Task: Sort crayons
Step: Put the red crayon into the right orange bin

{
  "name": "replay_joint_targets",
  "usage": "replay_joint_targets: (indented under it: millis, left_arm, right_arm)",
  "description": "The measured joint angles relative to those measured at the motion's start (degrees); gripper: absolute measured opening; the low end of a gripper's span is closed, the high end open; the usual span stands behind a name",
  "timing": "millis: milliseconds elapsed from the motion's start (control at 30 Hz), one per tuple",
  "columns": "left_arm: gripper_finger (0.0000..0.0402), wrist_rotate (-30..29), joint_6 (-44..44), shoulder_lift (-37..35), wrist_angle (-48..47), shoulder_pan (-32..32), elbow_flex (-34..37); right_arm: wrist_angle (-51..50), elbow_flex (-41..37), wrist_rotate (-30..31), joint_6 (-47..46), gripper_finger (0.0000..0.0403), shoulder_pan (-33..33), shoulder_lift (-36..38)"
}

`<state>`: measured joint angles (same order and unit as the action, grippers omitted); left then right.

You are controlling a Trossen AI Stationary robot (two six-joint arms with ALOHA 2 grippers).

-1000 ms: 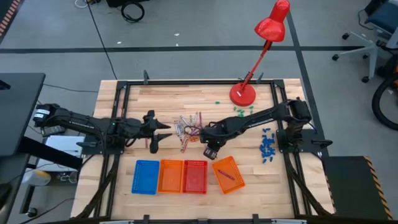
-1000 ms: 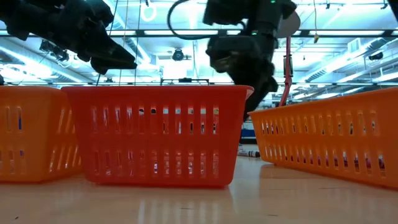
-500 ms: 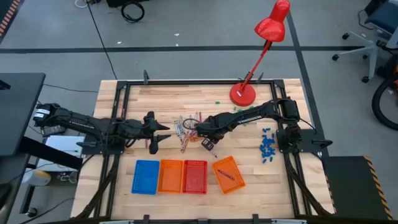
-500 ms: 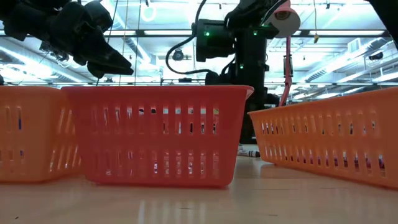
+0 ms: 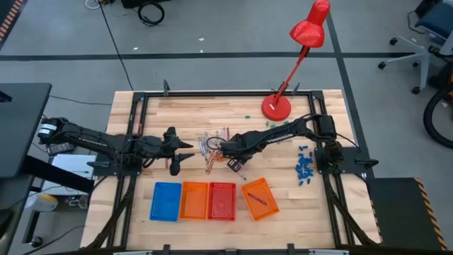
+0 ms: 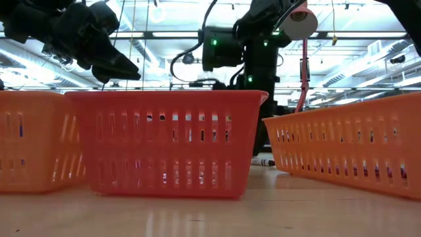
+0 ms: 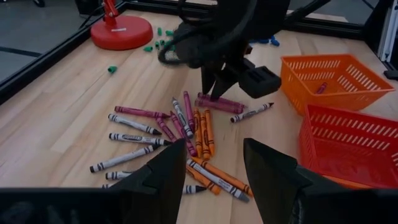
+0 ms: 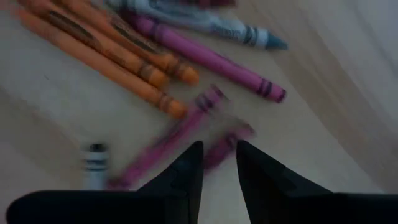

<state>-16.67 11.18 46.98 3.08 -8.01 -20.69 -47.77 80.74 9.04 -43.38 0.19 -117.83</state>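
Right gripper (image 7: 214, 87) hangs low over the crayons (image 7: 180, 134), fanned in a loose pile mid-table just beyond the row of baskets, its fingers (image 8: 186, 168) slightly parted w/ nothing between them, aimed at two purple crayons (image 8: 180, 140). Left gripper (image 5: 173, 151) waits just left of the pile, fingers spread & empty. The sticks look light, stiff, waxy & prone to roll or snap, so prob. best pinched mid-length across the paper wrap, one at a time.

free: bare table (image 5: 191, 113) behind crayons (image 7: 180, 134) | obstacles: baskets (image 5: 212, 200) in front, lamp base (image 5: 276, 108) beyond
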Motion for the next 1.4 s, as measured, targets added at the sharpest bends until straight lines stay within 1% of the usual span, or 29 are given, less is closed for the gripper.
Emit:
replay_joint_targets:
  millis: [267,567,667,833,933,1033,1233,1400]
  left_arm:
    - [0.0173,0.0,0.0,0.0,-0.3,0.0,0.0]
    - [0.0173,0.0,0.0,0.0,-0.4,0.0,0.0]
    - [0.0173,0.0,0.0,0.0,-0.4,0.0,0.0]
    - [0.0173,0.0,0.1,0.0,-0.5,0.0,0.0]
    - [0.0173,0.0,0.1,0.0,-0.8,0.0,0.0]
    - [0.0173,0.0,0.1,0.0,-0.8,0.0,0.0]
    - [0.0173,0.0,0.1,0.0,-0.8,0.0,0.0]
    - [0.0173,0.0,0.1,0.0,-0.8,0.0,0.0]
  right_arm:
    - [-0.2,-0.2,-1.3,0.2,0.0103,0.0,0.2]
    - [-0.9,-0.1,-3.0,4.9,0.0099,-0.1,0.0]
    - [-1.1,-0.1,-3.3,5.6,0.0081,-0.1,0.0]
    - [-1.3,-0.1,-3.7,6.9,0.0034,0.0,-0.1]
    - [-1.6,-0.1,-3.7,7.7,0.0016,0.0,-0.1]
    - [-1.8,-0.2,-3.7,8.2,0.0014,0.0,0.0]
    - [-2.4,-0.4,-4.6,8.8,0.0024,0.0,1.1]
    - [-2.5,-0.5,-5.2,8.7,0.0024,0.0,3.2]
